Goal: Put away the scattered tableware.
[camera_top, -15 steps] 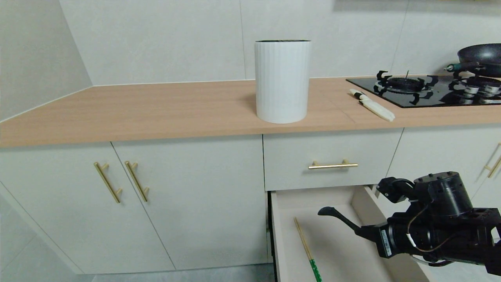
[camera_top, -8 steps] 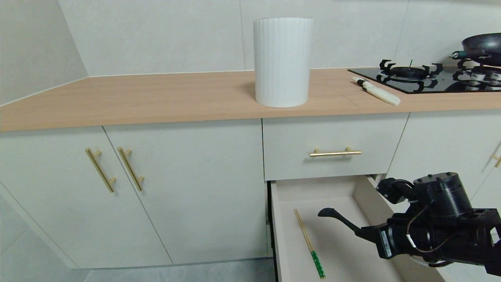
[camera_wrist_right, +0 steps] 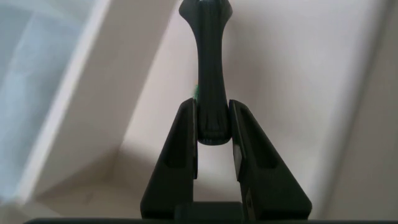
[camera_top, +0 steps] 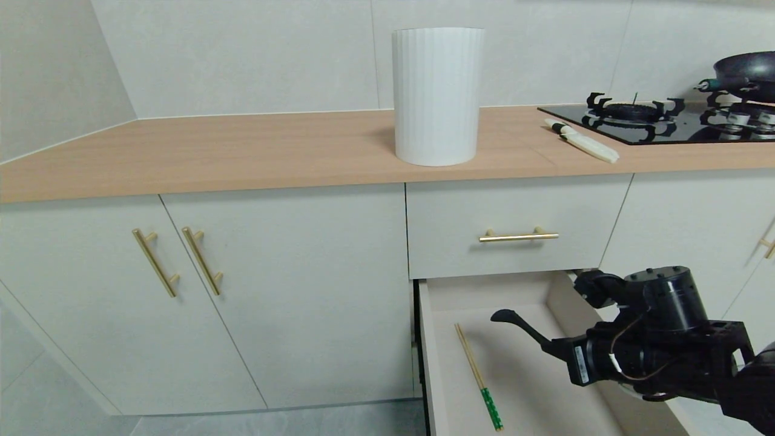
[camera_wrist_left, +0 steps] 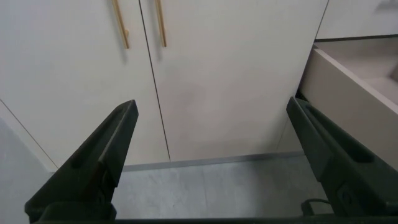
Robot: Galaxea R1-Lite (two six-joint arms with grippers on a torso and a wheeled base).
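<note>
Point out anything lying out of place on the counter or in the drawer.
A white utensil lies loose on the counter beside the hob, near the front edge. In the open drawer the chopsticks lie diagonally. The right gripper holds a black utensil. Nothing spilled or broken shows.

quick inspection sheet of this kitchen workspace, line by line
surface: wooden countertop; below it the open drawer
job's things: chopsticks lying in the drawer; black utensil held above the drawer; pale knife-like item on the countertop beside the stove
clutter: white ribbed container upright on the countertop; pan on the stove
grippers: right gripper shut on the black utensil; left gripper open, empty, low before the cabinet doors
cables: short wires looped on the right wrist
surroundings: closed upper drawer, tiled wall, grey floor
</note>
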